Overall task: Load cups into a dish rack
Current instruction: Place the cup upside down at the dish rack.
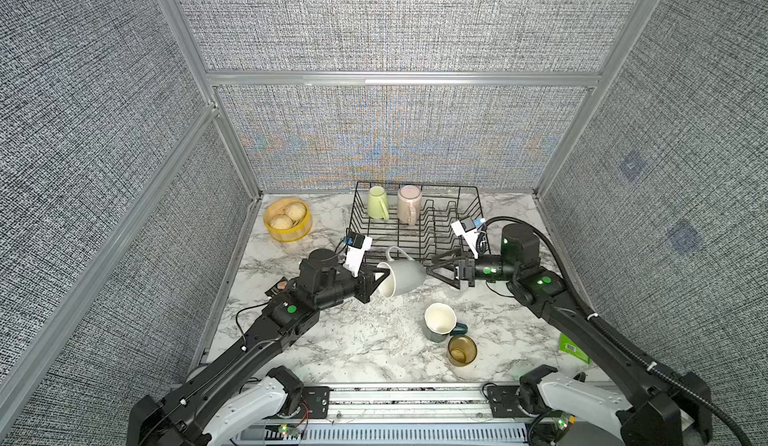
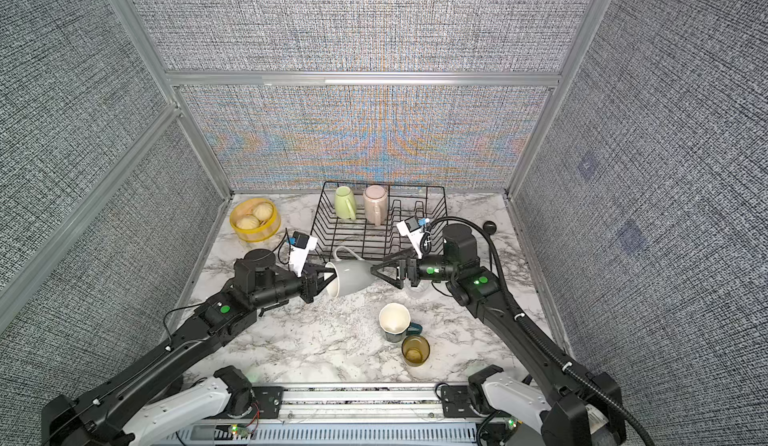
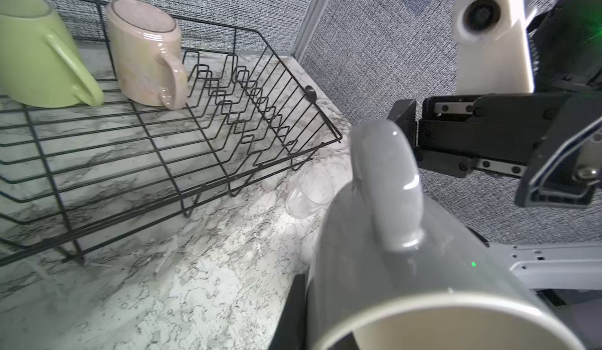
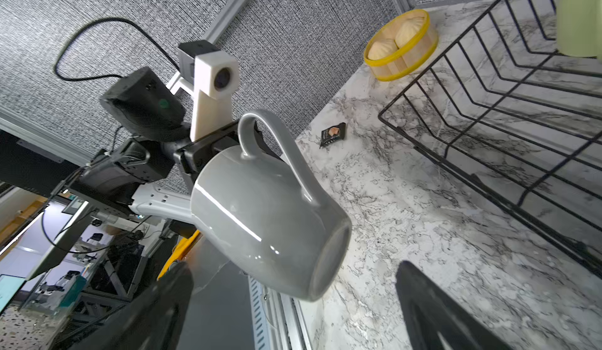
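Apparent handover: left gripper (image 1: 382, 275) clamped the rim of the grey mug (image 1: 407, 278) — right gripper (image 1: 431, 266), jaws apart, needed to close on its base.

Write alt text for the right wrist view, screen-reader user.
A grey ceramic mug hangs tilted in the air, base toward the camera, its rim pinched by the left gripper. The right gripper is open, fingers flanking it; a black wire dish rack and a round yellow steamer basket of buns sit beyond.

Black wire rack (image 1: 415, 236) sat far centre, green mug (image 1: 377, 203) and pink mug (image 1: 408, 205) inverted inside, grey mug (image 1: 405, 278) hung sideways before it, teal mug (image 1: 439, 323), amber tumbler (image 1: 461, 350), clear glass (image 3: 309, 192) sat outside.
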`<state>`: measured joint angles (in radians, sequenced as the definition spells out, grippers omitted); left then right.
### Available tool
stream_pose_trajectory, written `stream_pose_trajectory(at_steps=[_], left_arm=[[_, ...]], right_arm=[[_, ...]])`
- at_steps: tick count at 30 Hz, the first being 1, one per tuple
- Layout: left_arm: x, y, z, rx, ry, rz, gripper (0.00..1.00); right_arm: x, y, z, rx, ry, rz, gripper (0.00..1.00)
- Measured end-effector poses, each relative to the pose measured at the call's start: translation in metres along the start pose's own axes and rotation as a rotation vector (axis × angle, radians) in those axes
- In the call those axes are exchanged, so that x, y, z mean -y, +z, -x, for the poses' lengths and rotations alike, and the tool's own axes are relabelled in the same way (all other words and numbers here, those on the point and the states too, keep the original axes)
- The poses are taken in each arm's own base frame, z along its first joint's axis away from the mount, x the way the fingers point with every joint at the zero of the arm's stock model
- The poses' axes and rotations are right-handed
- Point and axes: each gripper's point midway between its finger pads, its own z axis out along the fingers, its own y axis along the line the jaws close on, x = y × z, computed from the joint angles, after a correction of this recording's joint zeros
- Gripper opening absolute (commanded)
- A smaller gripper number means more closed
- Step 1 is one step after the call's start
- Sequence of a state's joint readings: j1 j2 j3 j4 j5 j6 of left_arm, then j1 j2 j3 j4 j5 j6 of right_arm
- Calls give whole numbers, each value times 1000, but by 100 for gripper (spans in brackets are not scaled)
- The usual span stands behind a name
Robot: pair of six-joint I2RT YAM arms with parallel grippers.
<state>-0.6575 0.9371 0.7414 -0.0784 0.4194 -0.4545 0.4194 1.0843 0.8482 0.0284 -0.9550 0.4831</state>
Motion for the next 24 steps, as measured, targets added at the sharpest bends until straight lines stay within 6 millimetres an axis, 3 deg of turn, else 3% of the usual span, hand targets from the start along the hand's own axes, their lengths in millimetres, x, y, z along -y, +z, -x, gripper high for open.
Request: stream_pose_trajectory(at_steps=[9, 16, 24], left_arm=[[6, 3, 15, 42, -72, -111, 0], [13, 11, 22, 41, -97, -181, 0], [10, 20, 23, 42, -122, -211, 0]], right_arm=[[-13, 11, -4, -22, 62, 137, 99], [-20, 34, -5, -32, 117, 218, 99], [-22, 51, 10, 1, 201, 325, 97]])
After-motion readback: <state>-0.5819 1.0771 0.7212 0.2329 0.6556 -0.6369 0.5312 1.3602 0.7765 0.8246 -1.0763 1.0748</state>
